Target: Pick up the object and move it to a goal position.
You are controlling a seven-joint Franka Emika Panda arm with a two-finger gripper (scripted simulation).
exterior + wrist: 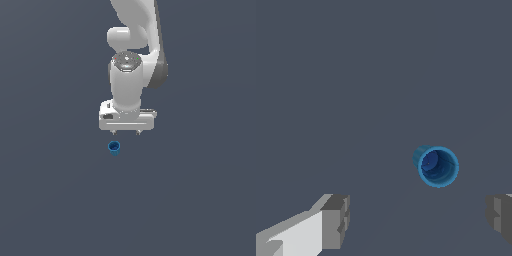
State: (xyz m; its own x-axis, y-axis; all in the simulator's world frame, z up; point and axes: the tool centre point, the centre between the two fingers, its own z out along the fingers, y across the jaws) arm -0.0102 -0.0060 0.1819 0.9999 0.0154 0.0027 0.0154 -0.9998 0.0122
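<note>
My pincer hangs spread wide, nothing between its fingers, so I judge the reaching step is in hand and the grasp has not begun. The cup stands on the grey surface, upright with its dark hollow facing up, near my fingertips but clear of them. In the exterior view it sits just off toward that view's left of the midpoint between my tips, and a little nearer the camera. In the wrist view the cup lies ahead of the gap between my two fingers, closer to one finger than the other, touching neither.

Next, I reckon, I must shift sideways and forward until the cup is centred in the gap, then come down so the pads flank its wall, and only then close. It is wider than one of my fingertips, so a poor centring could knock it over. I see no goal marker in either view.
</note>
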